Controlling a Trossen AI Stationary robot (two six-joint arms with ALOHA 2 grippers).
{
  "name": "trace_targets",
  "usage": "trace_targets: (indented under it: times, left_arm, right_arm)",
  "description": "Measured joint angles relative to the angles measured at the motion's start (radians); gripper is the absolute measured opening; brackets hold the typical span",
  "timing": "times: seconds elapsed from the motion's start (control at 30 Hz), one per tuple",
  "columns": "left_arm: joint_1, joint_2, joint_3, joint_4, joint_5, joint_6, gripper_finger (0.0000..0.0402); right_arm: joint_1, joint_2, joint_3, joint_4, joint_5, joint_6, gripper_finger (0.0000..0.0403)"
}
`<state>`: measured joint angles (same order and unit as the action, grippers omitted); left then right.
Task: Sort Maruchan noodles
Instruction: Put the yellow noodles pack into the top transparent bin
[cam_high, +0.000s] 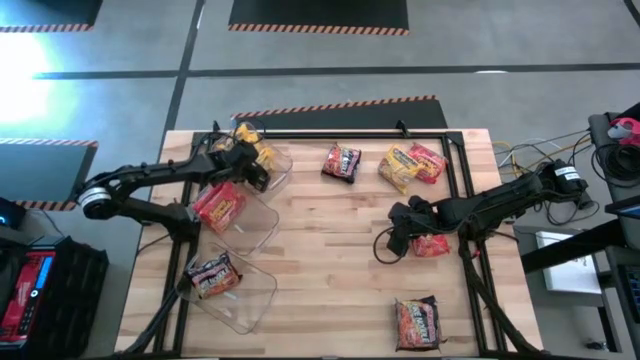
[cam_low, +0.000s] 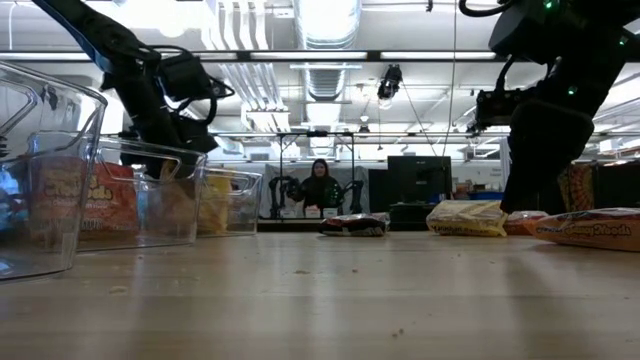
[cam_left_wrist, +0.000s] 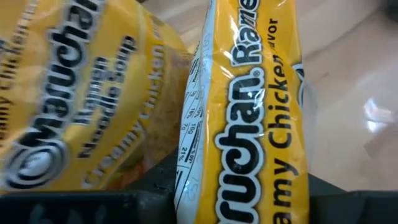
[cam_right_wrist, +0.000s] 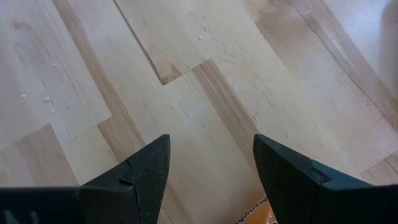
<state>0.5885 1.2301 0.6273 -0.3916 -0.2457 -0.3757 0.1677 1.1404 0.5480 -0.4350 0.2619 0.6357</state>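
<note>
Yellow Maruchan packets fill the left wrist view: one yellow packet stands on edge between the left hand's dark fingers, pinched there, with a second yellow packet just beside it. From above, the left hand sits over the far clear bin, where the yellow shows through the plastic. Just nearer than that hand, a middle bin holds a red packet, and nearest of all a third bin holds a dark packet.

On the other side of the table, the right hand hangs low over bare wood, its fingers spread apart with nothing between them. An orange-red packet lies just beside that hand, on its outer side. Beyond the right hand lie a yellow loose packet and a red loose packet, touching each other, and a dark loose packet lies farther toward the left hand. Well nearer than the right hand, another red-and-dark packet lies close to the table's front edge.
</note>
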Motion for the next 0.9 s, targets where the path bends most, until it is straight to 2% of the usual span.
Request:
trace_targets:
  times: [0.33,0.63,0.9]
  left_arm:
    - [0.005,0.003,0.000,-0.004,0.004,0.026,0.0142]
    - [0.006,0.007,0.000,-0.005,-0.061,0.018,0.0144]
    - [0.010,0.007,0.020,-0.021,-0.181,0.060,0.0144]
  right_arm:
    - [0.000,0.000,0.000,0.000,0.000,0.000,0.0219]
    - [0.000,0.000,0.000,0.002,0.000,0.000,0.0219]
    - [0.000,0.000,0.000,0.003,0.000,0.000,0.0219]
